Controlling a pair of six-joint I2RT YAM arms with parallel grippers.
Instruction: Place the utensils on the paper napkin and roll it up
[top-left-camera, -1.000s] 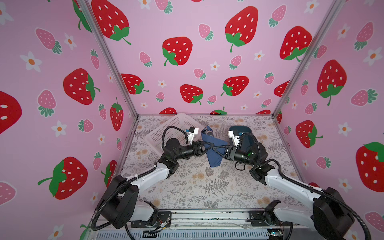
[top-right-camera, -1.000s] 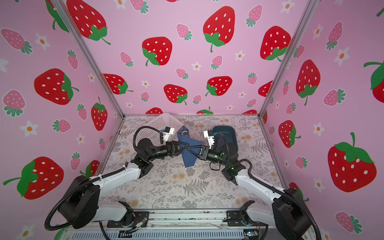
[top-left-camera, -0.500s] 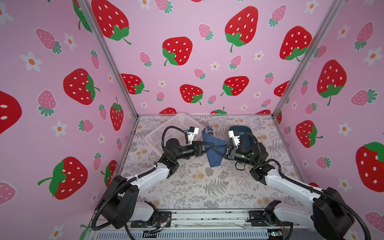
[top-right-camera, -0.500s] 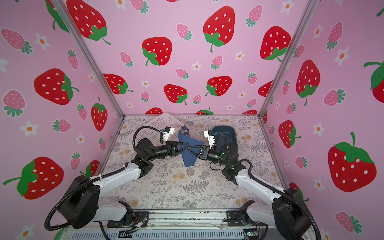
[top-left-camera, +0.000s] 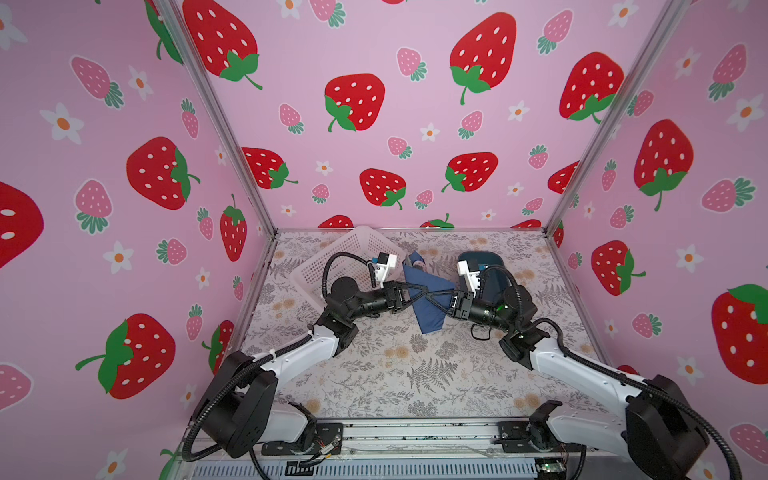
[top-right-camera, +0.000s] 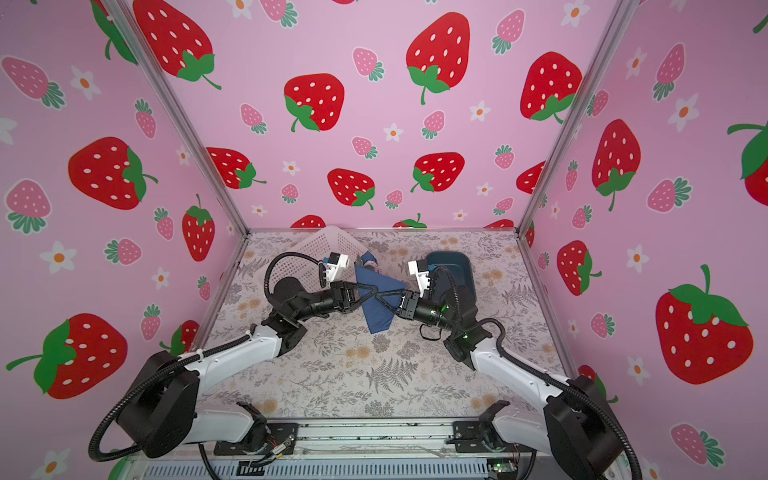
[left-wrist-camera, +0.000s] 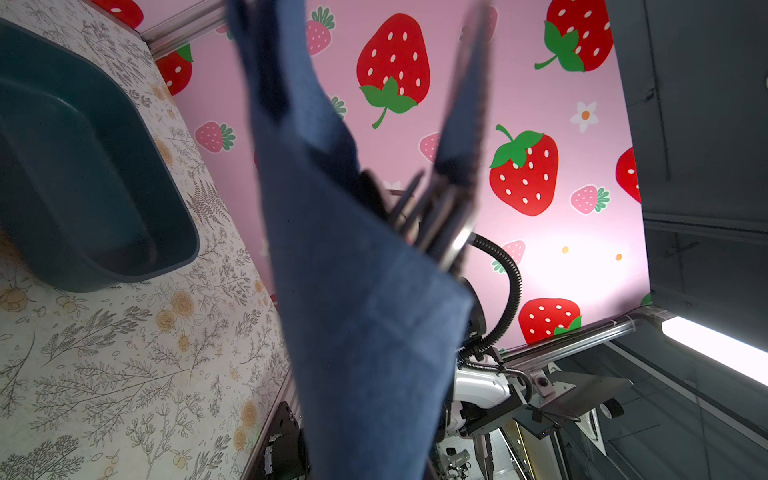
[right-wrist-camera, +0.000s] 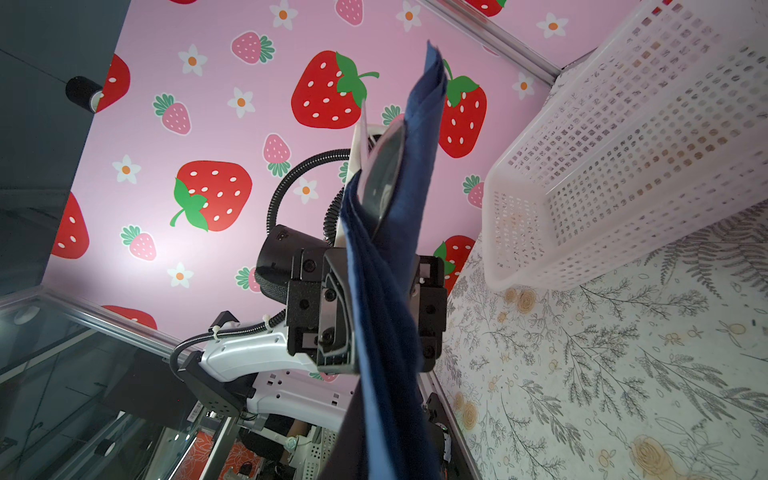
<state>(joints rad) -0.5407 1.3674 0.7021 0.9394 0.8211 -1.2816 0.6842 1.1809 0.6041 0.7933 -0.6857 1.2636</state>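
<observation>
Three pink walls printed with large red strawberries, smaller pink ones and white flowers close in the tabletop at its back, left and right edges in both top views. Bare aluminium posts rise from its two far corners. The tabletop is covered by a pale cloth patterned with grey ferns and tan blossoms. A metal rail runs along its near edge. In the left wrist view a bright strip light glows beyond the wall, beside dark grey panels.

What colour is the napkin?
The napkin is dark navy blue, clearest in the left wrist view.
</observation>
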